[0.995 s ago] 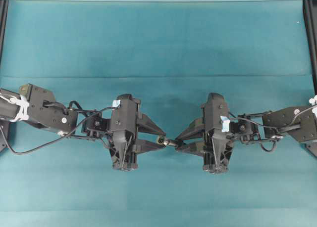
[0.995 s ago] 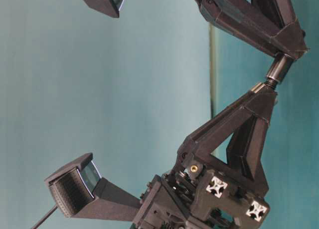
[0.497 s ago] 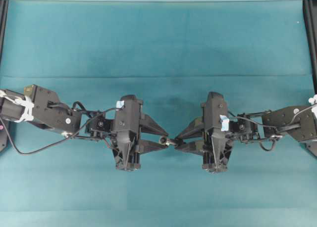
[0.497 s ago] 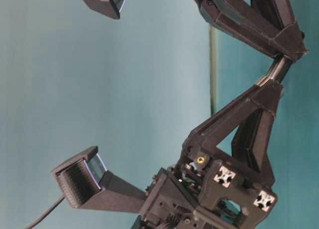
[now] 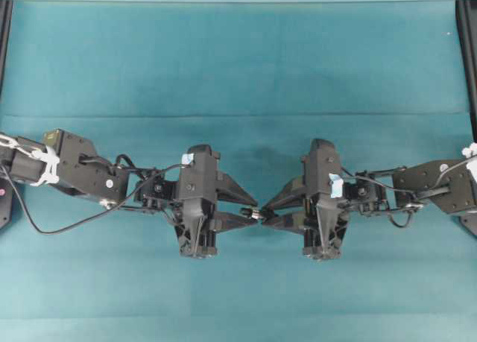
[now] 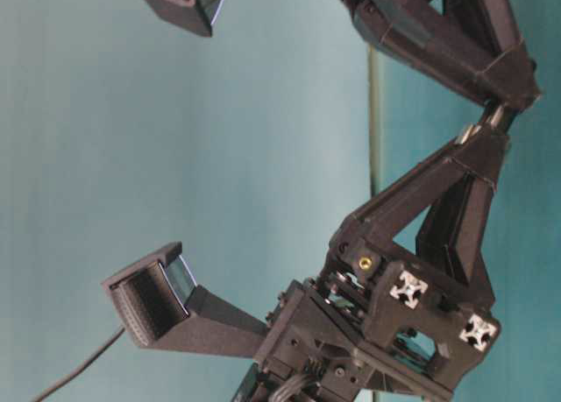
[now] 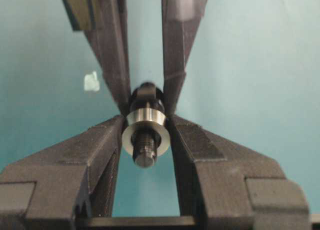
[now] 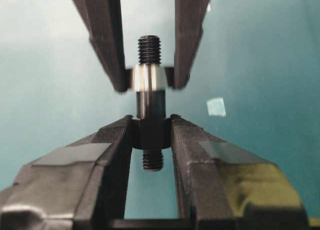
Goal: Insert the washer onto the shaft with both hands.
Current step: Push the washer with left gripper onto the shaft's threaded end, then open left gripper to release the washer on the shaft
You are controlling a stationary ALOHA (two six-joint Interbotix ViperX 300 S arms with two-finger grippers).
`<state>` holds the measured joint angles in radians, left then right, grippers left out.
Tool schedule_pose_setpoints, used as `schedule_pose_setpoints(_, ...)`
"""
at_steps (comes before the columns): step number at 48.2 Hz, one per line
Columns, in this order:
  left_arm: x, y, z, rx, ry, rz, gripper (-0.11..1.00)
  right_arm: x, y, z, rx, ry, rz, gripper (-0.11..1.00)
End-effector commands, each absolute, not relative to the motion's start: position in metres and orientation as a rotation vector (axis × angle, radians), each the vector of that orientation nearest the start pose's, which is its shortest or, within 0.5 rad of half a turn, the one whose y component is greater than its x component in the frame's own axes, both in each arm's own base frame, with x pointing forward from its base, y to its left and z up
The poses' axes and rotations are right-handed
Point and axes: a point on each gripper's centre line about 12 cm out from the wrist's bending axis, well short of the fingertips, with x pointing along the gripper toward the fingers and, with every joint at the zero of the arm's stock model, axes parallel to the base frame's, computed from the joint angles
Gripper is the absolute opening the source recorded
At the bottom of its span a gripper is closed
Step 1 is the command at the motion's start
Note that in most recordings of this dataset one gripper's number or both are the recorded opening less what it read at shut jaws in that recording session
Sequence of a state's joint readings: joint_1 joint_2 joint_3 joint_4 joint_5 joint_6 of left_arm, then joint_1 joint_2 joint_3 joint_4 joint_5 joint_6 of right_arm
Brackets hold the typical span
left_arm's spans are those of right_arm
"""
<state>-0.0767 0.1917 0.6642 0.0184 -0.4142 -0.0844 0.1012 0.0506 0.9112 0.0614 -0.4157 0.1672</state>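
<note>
Washer point(image 7: 145, 132), pinched in the left claw point(image 7: 146, 140), already sits over the threaded end of the shaft point(image 8: 148, 102) pinched by the right claw point(image 8: 150, 135), so only seating and release remain.

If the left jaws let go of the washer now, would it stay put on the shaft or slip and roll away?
The washer is already threaded over the shaft, so it would probably stay hanging there. Its polished metal face looks slick, so it could slide along the smooth middle section. The shaft's wider dark collar, clamped by the right gripper, would likely stop it that way.
</note>
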Motion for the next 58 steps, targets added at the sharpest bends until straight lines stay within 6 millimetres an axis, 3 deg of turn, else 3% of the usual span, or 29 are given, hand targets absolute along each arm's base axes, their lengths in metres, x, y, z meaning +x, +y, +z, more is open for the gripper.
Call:
schedule_pose_setpoints(1, 0.422, -0.034, 0.140, -0.049, 0.420, -0.072, 0.36, 0.352, 0.032, 0.125, 0.181, 0.513, 0.018, 0.00)
schedule_pose_setpoints(58, 0.434, -0.035, 0.141, -0.060, 0.457, -0.066, 0.36, 0.355, 0.033, 0.124, 0.172, 0.515, 0.024, 0.00)
